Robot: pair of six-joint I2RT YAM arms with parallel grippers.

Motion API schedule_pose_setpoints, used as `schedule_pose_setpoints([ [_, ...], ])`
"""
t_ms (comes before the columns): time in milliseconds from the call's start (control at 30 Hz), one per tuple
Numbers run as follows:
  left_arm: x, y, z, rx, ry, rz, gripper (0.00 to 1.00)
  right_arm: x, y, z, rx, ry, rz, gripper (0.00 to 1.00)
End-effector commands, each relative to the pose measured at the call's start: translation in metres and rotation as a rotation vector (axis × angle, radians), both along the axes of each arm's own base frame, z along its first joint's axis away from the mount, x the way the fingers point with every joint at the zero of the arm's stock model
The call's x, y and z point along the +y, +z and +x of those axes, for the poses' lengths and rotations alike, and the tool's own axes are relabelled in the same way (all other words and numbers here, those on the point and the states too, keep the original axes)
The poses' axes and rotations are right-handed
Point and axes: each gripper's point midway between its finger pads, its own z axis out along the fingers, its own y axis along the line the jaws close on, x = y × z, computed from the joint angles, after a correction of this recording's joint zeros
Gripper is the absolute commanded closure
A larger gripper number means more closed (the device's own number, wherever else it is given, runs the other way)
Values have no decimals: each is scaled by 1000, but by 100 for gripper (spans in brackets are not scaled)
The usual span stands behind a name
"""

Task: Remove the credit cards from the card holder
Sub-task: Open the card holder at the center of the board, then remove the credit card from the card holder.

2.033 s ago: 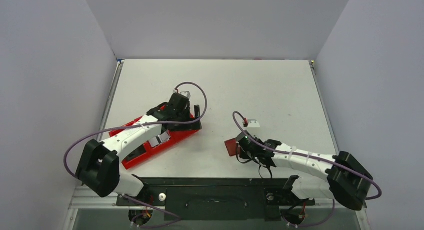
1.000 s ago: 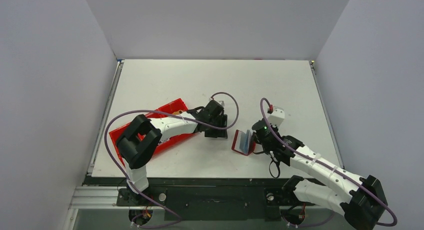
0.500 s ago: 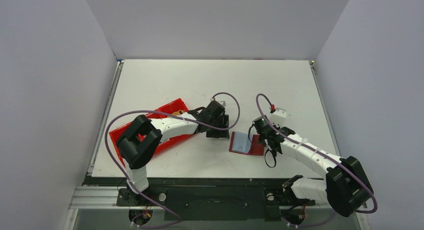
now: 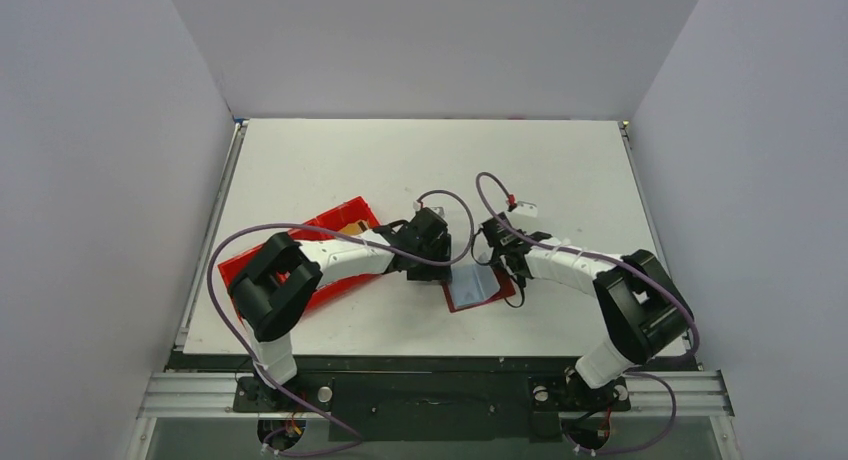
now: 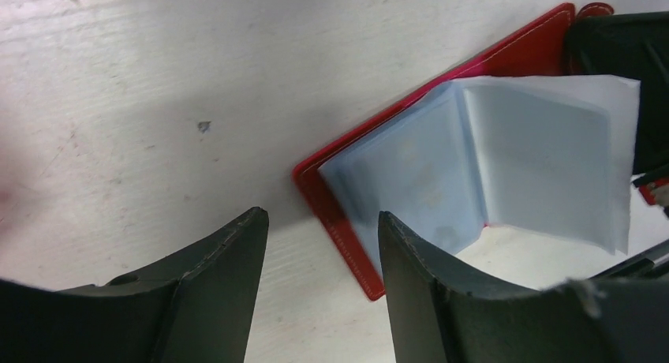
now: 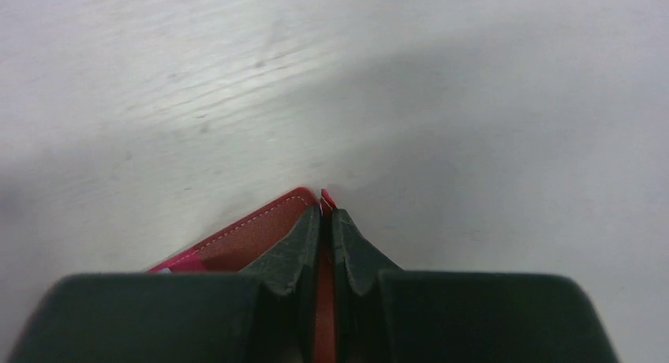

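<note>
Okay, holder (image 4: 480, 286) is lying open on the table (image 4: 420, 170), front-centre, with the red cover down and the pale blue sleeves (image 5: 536, 158) facing up. R gripper (image 6: 325, 213) is clamped tight on the holder's far red edge. That's prob the strap tab, but I can't confirm it from the wrist cam. Either way, that side is pinned.

L gripper (image 5: 319, 221) is roughly half open w/ nothing in it. It sits right beside the holder's near corner, and there's mostly bare table between the fingers.

Progress, as I read it: the opening and bracing are done. The pull itself isn't, since no card is poking out of any sleeve and neither gripper has one. The sleeves look cloudy, so I can't tell how many cards are inside, or whether the top pocket is loaded at all.

The tray (image 4: 335, 214) sits off to the left, mostly hidden under the L arm. There's a tan fleck near its far end that might be a card already out, but it's too small to call. So I won't count any cards as done.

What's left, I reckon: get the L fingers onto a card edge at a sleeve mouth, slide the card free while R holds the cover down, drop it off, and repeat per pocket. The risk is that the sleeves are floppy and L could grab plastic instead of a card.
</note>
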Motion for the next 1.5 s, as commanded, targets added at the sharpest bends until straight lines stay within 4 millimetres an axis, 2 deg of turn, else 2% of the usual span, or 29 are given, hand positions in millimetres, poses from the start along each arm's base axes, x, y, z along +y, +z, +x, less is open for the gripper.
schedule_pose_setpoints([
  [0,13,18,10,-56,83,-10,49,60,-1,4,-14,120,90,100],
  [100,28,16,9,-60,119,9,50,89,-4,-11,-8,162,134,100],
  [200,42,18,6,-63,140,12,51,107,-14,-32,16,191,173,100],
  [333,52,21,2,-75,153,19,51,101,-23,-41,29,186,165,100],
  [400,55,23,0,-78,152,22,51,97,-17,-40,13,176,173,100],
  [467,56,26,0,-85,150,19,51,92,-6,-36,-5,168,183,94],
  [600,50,35,1,-97,112,8,51,88,34,-26,-72,173,188,81],
  [667,46,38,1,-98,93,10,51,86,52,-21,-108,174,183,73],
  [733,43,41,2,-101,78,12,51,86,69,-19,-138,177,185,61],
  [800,43,41,1,-96,65,26,51,84,82,-17,-162,179,189,56],
  [967,42,42,-1,-101,51,37,50,81,109,-17,-214,179,213,54],
  [1100,45,53,0,-116,71,27,48,94,133,-24,-258,247,245,53],
  [1200,64,72,9,-157,131,47,46,110,143,-35,-273,306,260,52],
  [1267,85,80,15,-169,184,56,45,133,147,-49,-275,376,283,52],
  [1300,93,83,18,-173,203,54,44,141,144,-52,-266,399,290,52],
  [1400,132,98,27,-196,287,50,42,173,141,-67,-244,493,297,52],
  [1433,147,99,31,-195,313,63,41,179,131,-68,-221,512,272,51],
  [1467,154,105,31,-206,326,57,41,188,131,-71,-217,536,272,51],
])
